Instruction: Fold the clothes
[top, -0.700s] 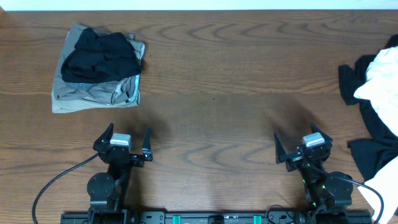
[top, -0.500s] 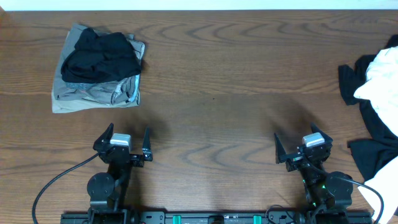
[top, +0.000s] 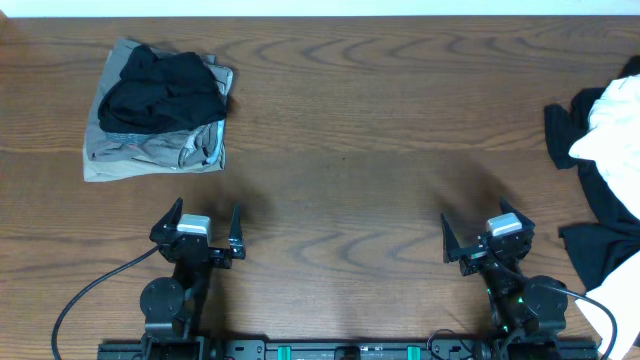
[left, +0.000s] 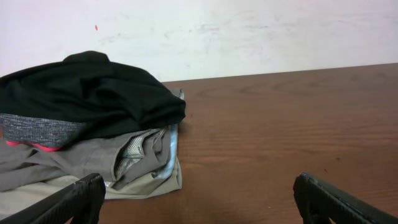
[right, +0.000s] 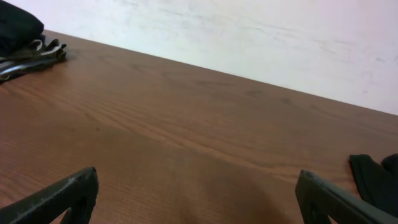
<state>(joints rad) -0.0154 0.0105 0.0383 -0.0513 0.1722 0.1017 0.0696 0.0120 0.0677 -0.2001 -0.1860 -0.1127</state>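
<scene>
A black garment (top: 160, 90) lies on a folded grey-khaki garment (top: 150, 150) at the table's far left; both show in the left wrist view, black garment (left: 87, 87) over grey-khaki one (left: 124, 162). At the right edge a white garment (top: 612, 122) lies on black clothes (top: 600, 215); its print is not visible. My left gripper (top: 200, 232) is open and empty near the front edge, just short of the left pile (left: 199, 205). My right gripper (top: 483, 238) is open and empty over bare wood (right: 199, 199).
The wooden table (top: 350, 140) runs to a white wall at the back. Arm bases and cables sit at the front edge (top: 320, 348). A black cloth corner (right: 373, 174) shows at the right wrist view's right edge.
</scene>
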